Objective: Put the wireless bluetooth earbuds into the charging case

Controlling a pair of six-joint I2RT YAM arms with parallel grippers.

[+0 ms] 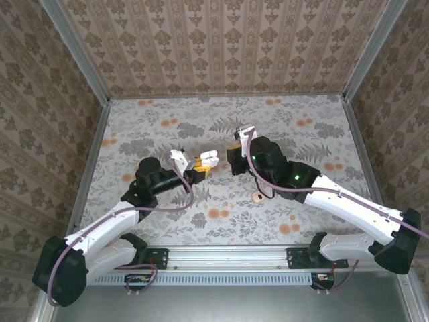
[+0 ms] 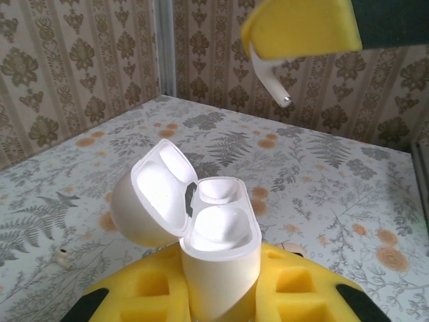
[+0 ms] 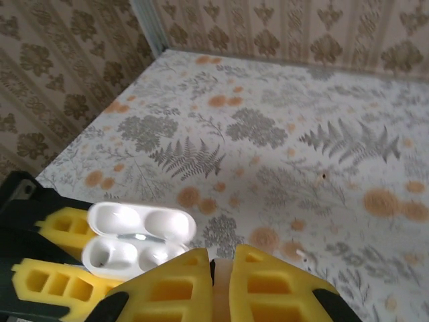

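Observation:
The white charging case (image 2: 218, 248) stands upright with its lid swung open, and my left gripper (image 2: 221, 272) is shut on its lower body. Both wells look empty. Above and beyond it, my right gripper (image 2: 301, 27) is shut on one earbud (image 2: 271, 80), whose white stem hangs below the yellow pad. From the right wrist, the open case (image 3: 137, 241) lies to the lower left, and a pale sliver of the earbud (image 3: 222, 285) shows between the pads of the right gripper (image 3: 221, 258). From above, the case (image 1: 209, 159) sits between the left gripper (image 1: 200, 166) and the right gripper (image 1: 234, 155).
A small white piece that looks like the other earbud (image 3: 301, 255) lies on the floral table (image 3: 268, 121), to the right of my right gripper as seen from the right wrist. A round pinkish disc (image 1: 258, 196) lies nearer the arm bases. Patterned walls close in three sides.

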